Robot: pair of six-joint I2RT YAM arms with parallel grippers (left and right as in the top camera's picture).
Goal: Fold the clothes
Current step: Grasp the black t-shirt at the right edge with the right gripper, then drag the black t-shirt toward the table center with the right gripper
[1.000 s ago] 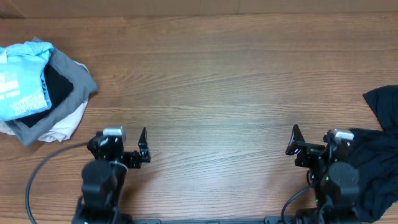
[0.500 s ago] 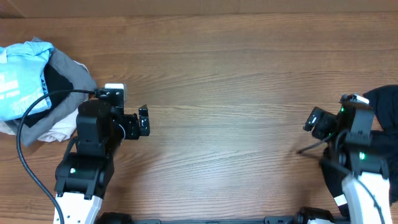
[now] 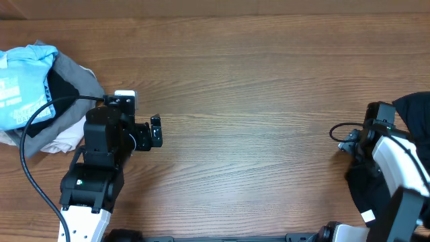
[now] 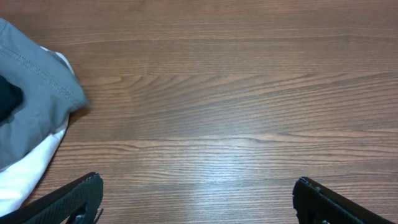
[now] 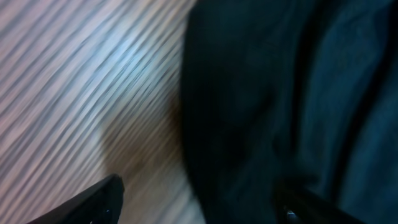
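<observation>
**A:** Overhead. The black T-shirt (image 3: 413, 111) lies bunched at the far right of the table (image 3: 255, 74), partly under the right arm. The right gripper (image 3: 347, 143) sits at its left edge. The left gripper (image 3: 155, 132) is well apart from it, near the heap of the light blue shirt (image 3: 23, 87), grey garment (image 3: 79, 84) and white garment (image 3: 67, 140).

**B:** Left wrist?

**A:** Jaws spread wide over bare wood, nothing between them. The grey garment's hem is at the left.

**B:** Right wrist?

**A:** Blurred. Both fingers (image 5: 93, 199) show wide apart, with the shirt's dark edge between them. No pinch is visible.

**B:** Risks?

**A:** My judgement is that closing on a bunched fold could take several layers, so the shirt lifts as a lump and won't spread. It also lies by the table's edge, and a pull outward could slide it off. The left arm's cable (image 3: 27, 151) loops over the heap and could drag the grey garment.

**B:** Surface and room?

**A:** Brown wood grain with soft glare and bare across the middle. The room beyond isn't shown.
</observation>
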